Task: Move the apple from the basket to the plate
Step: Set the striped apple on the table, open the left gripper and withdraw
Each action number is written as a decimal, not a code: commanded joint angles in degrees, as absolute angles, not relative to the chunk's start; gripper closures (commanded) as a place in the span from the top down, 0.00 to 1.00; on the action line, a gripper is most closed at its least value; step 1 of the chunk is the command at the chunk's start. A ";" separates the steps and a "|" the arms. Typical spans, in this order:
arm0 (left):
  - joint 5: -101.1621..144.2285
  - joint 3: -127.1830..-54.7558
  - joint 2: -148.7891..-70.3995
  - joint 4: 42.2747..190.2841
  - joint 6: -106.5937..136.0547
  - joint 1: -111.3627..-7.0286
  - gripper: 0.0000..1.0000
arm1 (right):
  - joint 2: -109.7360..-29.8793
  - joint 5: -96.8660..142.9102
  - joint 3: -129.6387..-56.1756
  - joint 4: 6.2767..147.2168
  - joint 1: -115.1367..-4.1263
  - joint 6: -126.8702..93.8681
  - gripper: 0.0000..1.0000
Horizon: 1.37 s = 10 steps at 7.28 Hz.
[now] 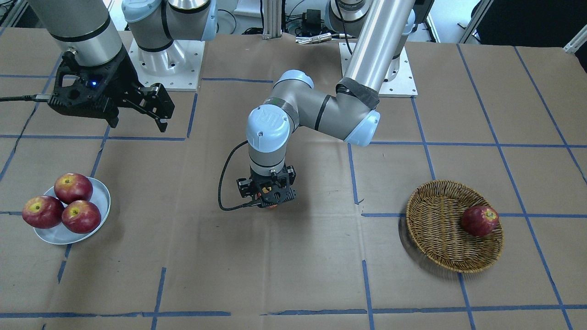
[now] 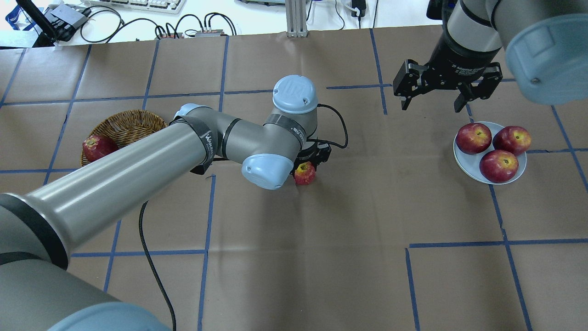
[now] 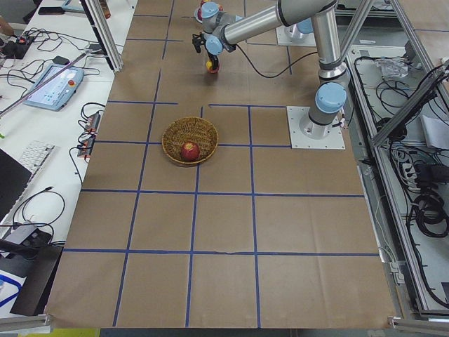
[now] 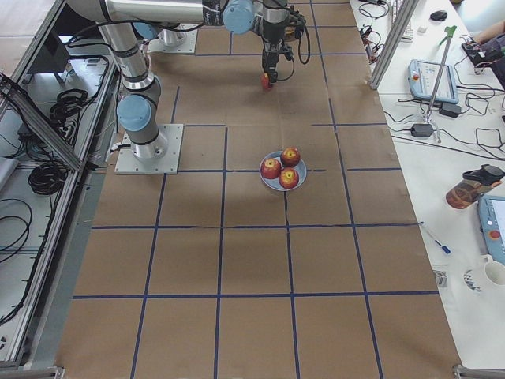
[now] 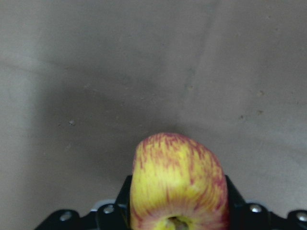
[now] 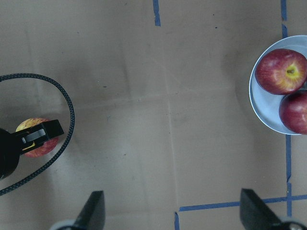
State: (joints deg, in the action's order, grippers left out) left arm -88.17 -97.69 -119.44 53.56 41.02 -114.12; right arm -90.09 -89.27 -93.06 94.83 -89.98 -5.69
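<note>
Desk (image 1: 275, 275): brown paper, blue tape grid.
Apple (image 2: 304, 174): yellow-red streaked, centre of overhead frame, low over desk; touching it or not, cannot tell.
Left gripper (image 1: 270, 199): opening around apple.
Right gripper (image 2: 432, 105): spread wide, empty, upper right of overhead frame, near plate.
Basket (image 1: 440, 229): right of front-facing frame; one dark red apple (image 1: 479, 220) inside.
Plate (image 1: 103, 195): left of front-facing frame; three dark red apples (image 1: 81, 216), touching.
Count: five apples, one basket, one plate, two grippers.
Progress: out of basket, roughly midway to plate; remaining, as judged: release here, new grip, rest of carry, set-down on crowded plate, release.
</note>
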 commanded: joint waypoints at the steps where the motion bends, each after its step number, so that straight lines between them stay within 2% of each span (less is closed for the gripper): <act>1: -88.41 -96.60 -117.87 54.40 38.69 -113.82 0.99 | -90.17 -89.65 -93.08 94.75 -89.91 -5.71 1.00; 3: -88.94 -97.20 -111.84 59.02 32.20 -111.20 0.99 | -90.18 -89.21 -92.90 94.49 -89.91 -5.71 1.00; 7: -88.95 -97.03 -89.09 83.26 14.64 -100.22 0.99 | -90.00 -89.73 -93.08 95.01 -90.53 -6.58 1.00; 9: -88.68 -98.35 -80.29 85.34 5.92 -96.95 0.99 | -88.08 -88.77 -91.68 95.89 -91.84 -9.38 1.00; 10: -88.86 -98.61 -78.94 85.52 5.28 -96.42 0.99 | -85.46 -88.86 -89.58 95.89 -94.37 -11.93 1.00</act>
State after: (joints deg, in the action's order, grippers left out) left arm -88.77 -98.20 -82.37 84.67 7.84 -97.62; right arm -88.07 -88.93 -91.65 95.72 -91.98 -9.04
